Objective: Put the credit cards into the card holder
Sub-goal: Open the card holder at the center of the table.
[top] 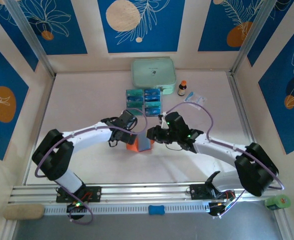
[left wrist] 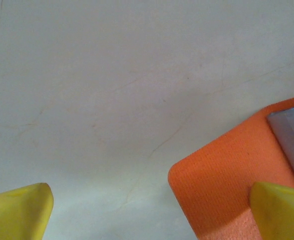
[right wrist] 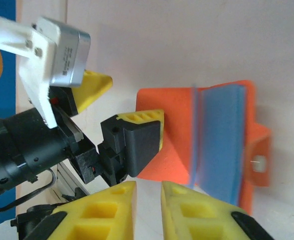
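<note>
With the left gripper (top: 128,131) spread wide over the card holder (top: 141,144) and the right gripper (right wrist: 148,192) nearly closed on nothing, the holder could slide across the worktop (top: 86,100).

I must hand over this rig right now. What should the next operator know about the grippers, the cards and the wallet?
Left gripper: open, one finger at the card holder's corner.
Right gripper: fingers nearly closed, empty, beside the holder.
Card holder: open on the table between the grippers; whether a card is inside cannot be told.
Credit cards: laid in rows behind it, near the mint case.
Left: insert these cards.
</note>
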`<state>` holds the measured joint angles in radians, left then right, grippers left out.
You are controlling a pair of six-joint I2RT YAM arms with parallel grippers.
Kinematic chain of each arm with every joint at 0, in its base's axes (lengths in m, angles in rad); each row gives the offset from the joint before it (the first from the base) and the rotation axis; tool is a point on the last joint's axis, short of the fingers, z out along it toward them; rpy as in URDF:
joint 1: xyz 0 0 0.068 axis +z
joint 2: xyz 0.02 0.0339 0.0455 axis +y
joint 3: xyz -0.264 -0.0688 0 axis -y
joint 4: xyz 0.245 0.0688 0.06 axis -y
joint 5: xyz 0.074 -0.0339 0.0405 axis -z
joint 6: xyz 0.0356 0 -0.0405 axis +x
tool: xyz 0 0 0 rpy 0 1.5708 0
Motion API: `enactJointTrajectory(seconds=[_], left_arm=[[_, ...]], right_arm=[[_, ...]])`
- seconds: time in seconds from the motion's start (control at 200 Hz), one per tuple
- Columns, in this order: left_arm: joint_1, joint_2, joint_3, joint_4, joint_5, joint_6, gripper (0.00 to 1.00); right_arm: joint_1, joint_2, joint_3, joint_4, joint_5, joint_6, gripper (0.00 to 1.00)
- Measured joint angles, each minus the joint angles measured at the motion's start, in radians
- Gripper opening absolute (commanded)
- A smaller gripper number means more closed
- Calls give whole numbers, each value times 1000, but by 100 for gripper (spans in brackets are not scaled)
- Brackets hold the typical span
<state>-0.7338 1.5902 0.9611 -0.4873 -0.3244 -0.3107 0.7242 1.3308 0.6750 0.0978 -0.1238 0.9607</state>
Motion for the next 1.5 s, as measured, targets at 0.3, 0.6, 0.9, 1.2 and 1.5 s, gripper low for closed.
enactJointTrajectory(seconds=[0.3,0.6,0.9,1.2,1.5], left_arm=[[0,2,0,0,-17,6,100],[0,2,0,6,-21,6,100],[1,10,-1,9,-47,23,100],[7,88,-2,12,-82,23,100],[7,87,-19,31,-84,-3,100]], right_arm=[[7,134,57,6,-8,-15,10],[-26,295,86,44,-30,-23,2],[-60,327,13,93,-28,-5,0],[-42,329,-27,144,-14,35,0],[-39,327,-29,145,-14,34,0]])
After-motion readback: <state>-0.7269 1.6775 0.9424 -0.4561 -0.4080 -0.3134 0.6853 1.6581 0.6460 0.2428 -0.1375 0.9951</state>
